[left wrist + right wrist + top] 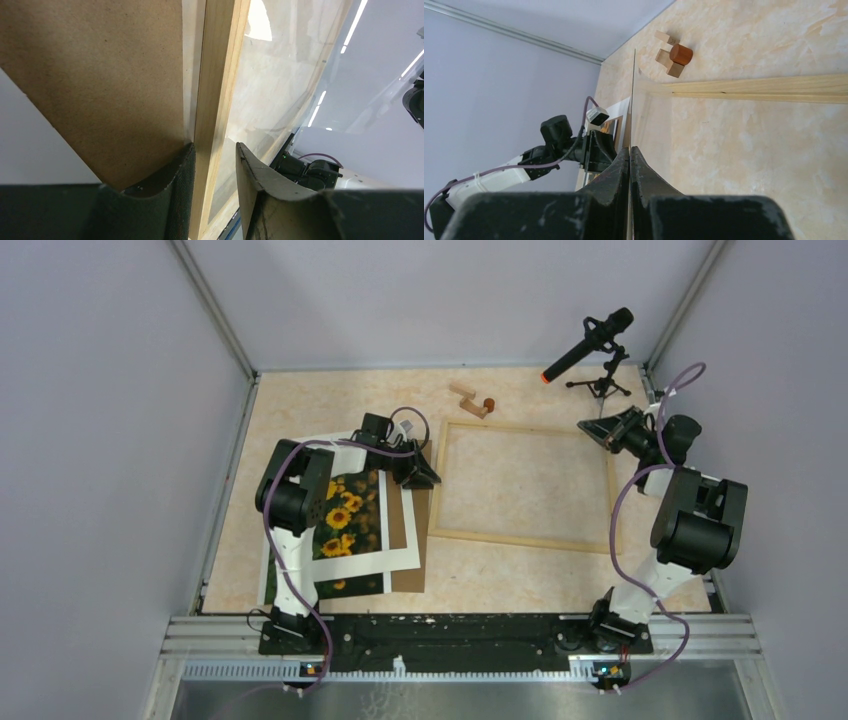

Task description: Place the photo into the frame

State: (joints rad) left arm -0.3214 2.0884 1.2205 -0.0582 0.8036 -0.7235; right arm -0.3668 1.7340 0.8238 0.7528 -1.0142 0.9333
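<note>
The light-wood frame [520,538] lies flat mid-table. The sunflower photo [340,520] lies at the left, partly under my left arm, with a white mat [380,562] over it and a brown board [405,525] beside it. My left gripper [420,475] is open, its jaws straddling the frame's left rail [217,75]; its left finger [180,170] touches the rail. My right gripper [603,430] is at the frame's far right corner. In the right wrist view it [630,149] is shut on the edge of a thin clear pane [632,90].
Small wooden blocks [470,398] lie just beyond the frame's far rail, also in the right wrist view [672,56]. A telescope on a tripod [590,345] stands at the far right. Grey walls enclose the table on three sides.
</note>
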